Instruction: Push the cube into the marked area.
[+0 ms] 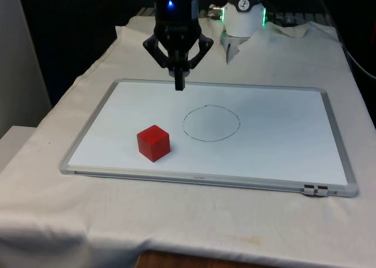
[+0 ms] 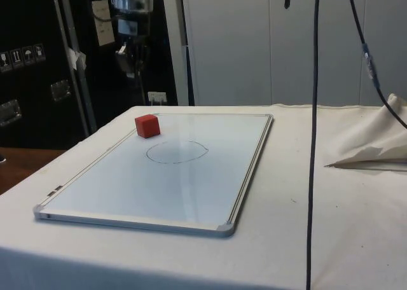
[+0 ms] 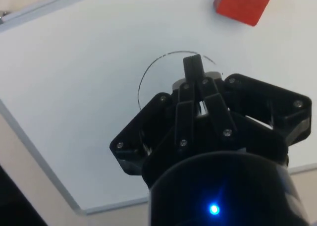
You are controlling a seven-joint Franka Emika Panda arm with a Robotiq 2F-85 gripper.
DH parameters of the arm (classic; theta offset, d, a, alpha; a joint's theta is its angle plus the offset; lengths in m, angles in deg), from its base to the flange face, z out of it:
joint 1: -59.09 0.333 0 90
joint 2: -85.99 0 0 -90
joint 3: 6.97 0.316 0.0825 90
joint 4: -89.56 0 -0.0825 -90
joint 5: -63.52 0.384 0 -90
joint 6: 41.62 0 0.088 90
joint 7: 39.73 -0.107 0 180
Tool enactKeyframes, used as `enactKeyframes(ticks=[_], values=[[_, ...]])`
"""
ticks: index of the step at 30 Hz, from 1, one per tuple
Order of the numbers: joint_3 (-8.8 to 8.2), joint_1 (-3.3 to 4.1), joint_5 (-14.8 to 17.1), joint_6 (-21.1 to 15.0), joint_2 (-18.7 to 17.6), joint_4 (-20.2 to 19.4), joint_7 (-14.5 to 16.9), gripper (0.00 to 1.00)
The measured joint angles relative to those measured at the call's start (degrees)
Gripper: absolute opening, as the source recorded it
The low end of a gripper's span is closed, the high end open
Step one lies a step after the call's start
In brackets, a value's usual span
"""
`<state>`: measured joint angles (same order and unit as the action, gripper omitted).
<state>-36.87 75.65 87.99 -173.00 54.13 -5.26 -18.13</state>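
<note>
We see the gripper (image 1: 180, 83) hanging above the near part of the whiteboard (image 1: 282, 162), its two fingers (image 3: 193, 70) pressed together with nothing between them. The red cube (image 1: 154, 143) sits on the board towards the front view's left and near side, resting flat with one corner turned to the camera. The marked area is a thin drawn circle (image 1: 211, 123) just to the front view's right of the cube; the cube stands outside that line, close to it but apart. In the side view the cube (image 2: 147, 125) lies beyond the circle (image 2: 177, 151), near the board's far corner. The gripper looks well clear of the board surface, though we cannot judge its height surely. The board lies on the white cloth (image 1: 76, 221)
</note>
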Motion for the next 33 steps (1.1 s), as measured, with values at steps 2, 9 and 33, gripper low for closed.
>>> enactKeyframes(ticks=[2,9,33], values=[[0.0,-0.06,0.1,-2.1,-0.7,0.0,0.0,0.0],[0.0,-0.06,0.2,-5.7,-2.0,0.2,-0.1,0.0],[-1.03,-0.74,1.2,-16.4,-8.4,0.2,-1.0,0.0]])
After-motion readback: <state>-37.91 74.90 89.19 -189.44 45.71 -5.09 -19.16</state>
